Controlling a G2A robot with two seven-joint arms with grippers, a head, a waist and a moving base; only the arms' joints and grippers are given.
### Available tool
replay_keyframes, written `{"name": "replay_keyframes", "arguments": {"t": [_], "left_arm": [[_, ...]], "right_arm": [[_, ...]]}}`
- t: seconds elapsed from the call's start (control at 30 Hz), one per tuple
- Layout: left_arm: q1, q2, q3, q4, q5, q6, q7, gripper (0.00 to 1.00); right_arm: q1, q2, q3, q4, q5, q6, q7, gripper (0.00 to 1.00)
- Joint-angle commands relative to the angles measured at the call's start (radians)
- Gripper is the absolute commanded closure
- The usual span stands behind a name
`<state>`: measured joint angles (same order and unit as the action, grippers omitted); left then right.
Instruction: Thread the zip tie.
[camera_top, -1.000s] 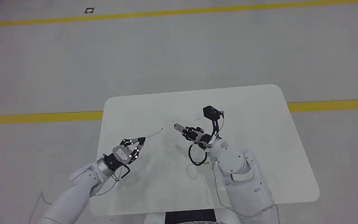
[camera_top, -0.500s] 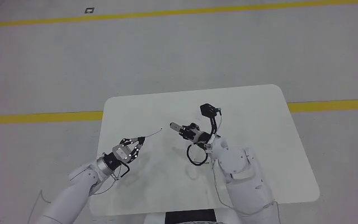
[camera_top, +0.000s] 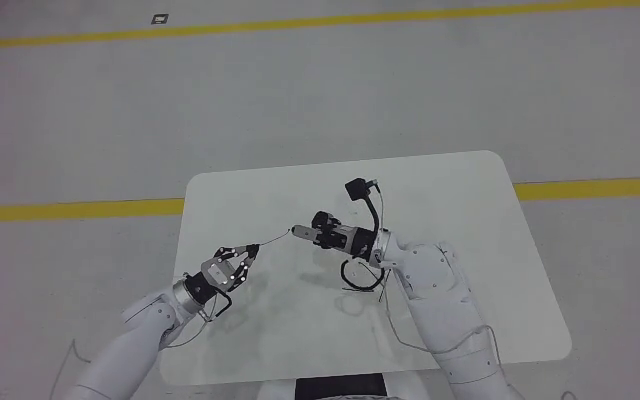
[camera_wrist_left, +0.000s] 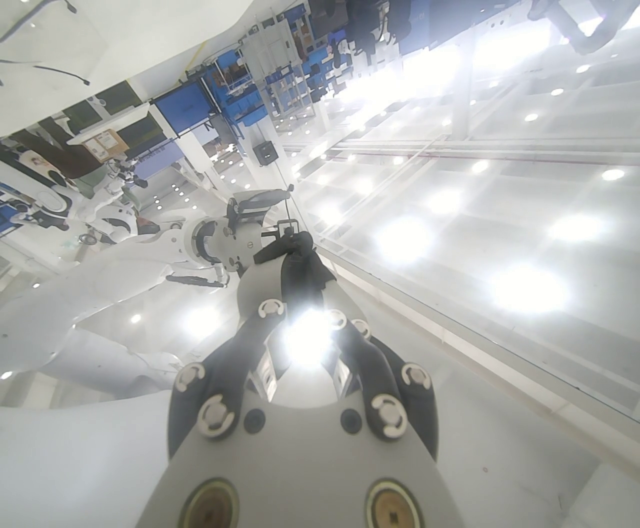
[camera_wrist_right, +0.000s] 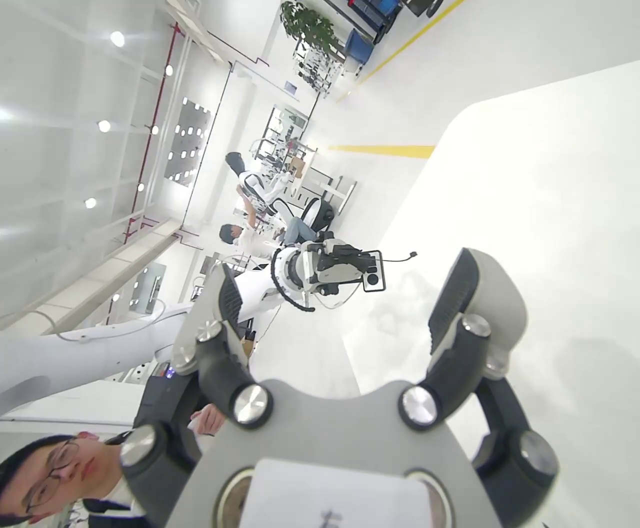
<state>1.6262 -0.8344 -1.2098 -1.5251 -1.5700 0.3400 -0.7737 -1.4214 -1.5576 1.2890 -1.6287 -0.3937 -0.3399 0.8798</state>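
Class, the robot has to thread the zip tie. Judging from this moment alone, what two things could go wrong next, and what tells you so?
1. The left tool is shut on one end of the zip tie, leaving a long thin length unsupported. It may bend or swing away when touched.
2. The right tool is open and close to the tie's free tip. Closing slightly off line could miss the tip or knock it aside.

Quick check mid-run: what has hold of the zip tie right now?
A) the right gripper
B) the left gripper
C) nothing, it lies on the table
B: the left gripper is shut on the zip tie, while the right gripper is open near its free tip.
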Motion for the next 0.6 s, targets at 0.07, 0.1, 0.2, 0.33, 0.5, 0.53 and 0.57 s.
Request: {"name": "replay_keyframes", "arguments": {"t": [0.07,0.1,0.2,0.33,0.5,0.53,0.57], "left_arm": [[-0.003,-0.003,0.004,-0.006,0.000,0.000,0.007,1.00],[-0.004,-0.005,0.007,-0.003,0.000,0.000,0.006,1.00],[-0.013,-0.011,0.003,0.011,0.000,0.000,-0.009,1.00],[-0.010,-0.015,0.006,0.023,0.000,0.000,-0.055,1.00],[-0.006,-0.007,0.020,0.040,0.000,0.000,-0.146,1.00],[-0.006,-0.004,0.025,0.044,0.000,0.000,-0.156,1.00],[-0.008,0.000,0.028,0.047,0.000,0.000,-0.167,1.00]], "right_arm": [[-0.001,0.000,0.001,0.000,-0.001,0.002,-0.007,0.00],[-0.005,0.002,0.002,-0.004,-0.009,0.001,-0.029,0.00],[-0.021,0.012,0.012,-0.011,-0.029,0.000,-0.061,0.00],[-0.036,0.028,0.013,-0.044,-0.043,0.000,-0.074,0.00],[-0.045,0.059,-0.023,-0.097,-0.067,0.000,-0.081,0.00],[-0.043,0.066,-0.030,-0.103,-0.072,0.000,-0.082,0.00],[-0.042,0.073,-0.039,-0.108,-0.073,0.000,-0.082,0.00]]}}
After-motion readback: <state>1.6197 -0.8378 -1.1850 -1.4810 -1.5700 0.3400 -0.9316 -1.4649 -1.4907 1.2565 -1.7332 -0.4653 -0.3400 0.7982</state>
